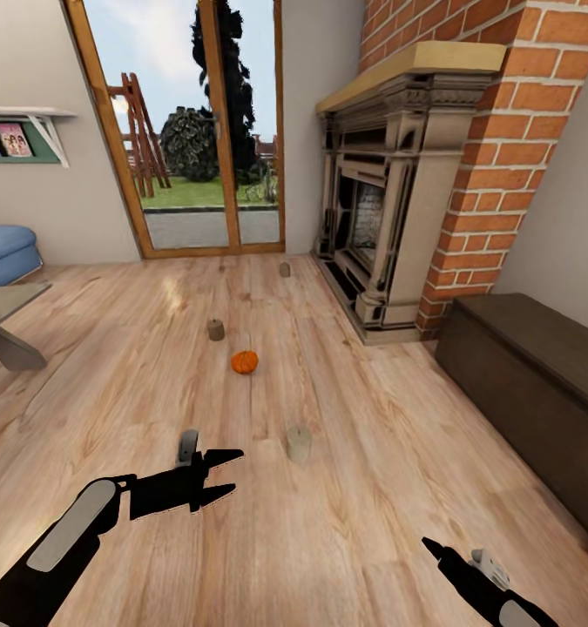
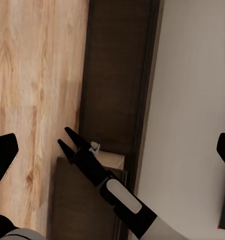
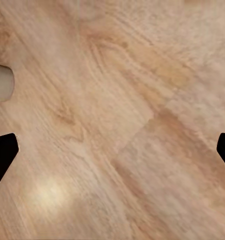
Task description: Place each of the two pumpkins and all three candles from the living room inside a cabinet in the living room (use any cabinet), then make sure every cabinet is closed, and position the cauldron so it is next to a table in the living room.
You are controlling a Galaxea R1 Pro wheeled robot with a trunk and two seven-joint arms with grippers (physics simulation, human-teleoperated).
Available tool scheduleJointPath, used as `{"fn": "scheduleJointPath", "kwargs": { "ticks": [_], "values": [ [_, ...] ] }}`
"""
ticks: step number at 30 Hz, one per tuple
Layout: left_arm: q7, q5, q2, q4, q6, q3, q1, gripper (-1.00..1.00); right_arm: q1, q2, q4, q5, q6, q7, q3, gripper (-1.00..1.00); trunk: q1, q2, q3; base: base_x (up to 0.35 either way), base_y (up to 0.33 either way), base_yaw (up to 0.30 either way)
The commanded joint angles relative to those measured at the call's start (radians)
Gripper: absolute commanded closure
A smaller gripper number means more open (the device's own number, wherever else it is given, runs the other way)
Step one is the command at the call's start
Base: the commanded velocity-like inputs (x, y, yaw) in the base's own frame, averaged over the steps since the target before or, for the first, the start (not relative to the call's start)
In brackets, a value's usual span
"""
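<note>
One orange pumpkin (image 1: 244, 361) sits on the wood floor mid-room. Three grey-beige candles stand around it: the nearest candle (image 1: 299, 443) in front, a second candle (image 1: 215, 329) behind-left, a third candle (image 1: 285, 269) far back by the fireplace. My left gripper (image 1: 238, 471) hovers open and empty just left of the nearest candle. At the lower right my right gripper (image 1: 429, 544) is open and empty; the right wrist view has a pale candle (image 3: 1, 82) at its edge. The dark-brown cabinet (image 1: 537, 374) runs along the right wall, its front shut. The glass table (image 1: 2, 305) is at the left edge. The cauldron is out of view.
A stone fireplace (image 1: 389, 218) with a brick chimney stands at the back right, its hearth jutting onto the floor. Glass patio doors (image 1: 198, 131) fill the back wall. A blue sofa (image 1: 6, 252) sits at the far left. Open floor lies between me and the cabinet (image 2: 112, 75).
</note>
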Motion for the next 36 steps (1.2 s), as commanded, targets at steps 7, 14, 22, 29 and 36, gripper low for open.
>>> {"fn": "scheduleJointPath", "kwargs": {
  "ticks": [7, 14, 22, 29, 36],
  "values": [
    [-0.011, -0.009, 0.001, 0.001, 0.0, -0.001, -0.001, -1.0, 0.0, -0.001, 0.0, -0.012, 0.005, 0.001, 0.004, -1.0, 0.0, 0.0, 0.007, 0.291, 0.0, 0.188],
    [-0.009, -0.01, 0.006, 0.001, -0.001, 0.006, -0.001, -1.0, 0.0, -0.001, 0.0, -0.014, 0.007, -0.022, 0.004, -1.0, 0.0, 0.0, 0.009, 0.155, 0.0, 0.039],
    [0.083, -0.042, 0.016, 0.001, -0.003, 0.021, -0.001, -1.0, -0.01, -0.001, -0.176, -0.009, 0.078, -0.528, 0.102, -1.0, 0.0, 0.0, 0.009, 0.009, 0.0, 0.002],
    [0.282, -0.081, 0.016, 0.001, -0.004, 0.098, -0.002, -1.0, -0.021, -0.001, -0.439, -0.009, 0.225, -0.832, 0.142, -1.0, 0.0, 0.0, 0.009, 0.0, 0.0, 0.0],
    [0.518, -0.171, 0.01, -0.003, -0.005, 0.136, -0.005, -1.0, -0.072, -0.001, -0.487, 0.062, 0.374, -0.858, 0.192, -1.0, 0.0, 0.0, 0.009, 0.0, 0.0, 0.0]
  ]
}}
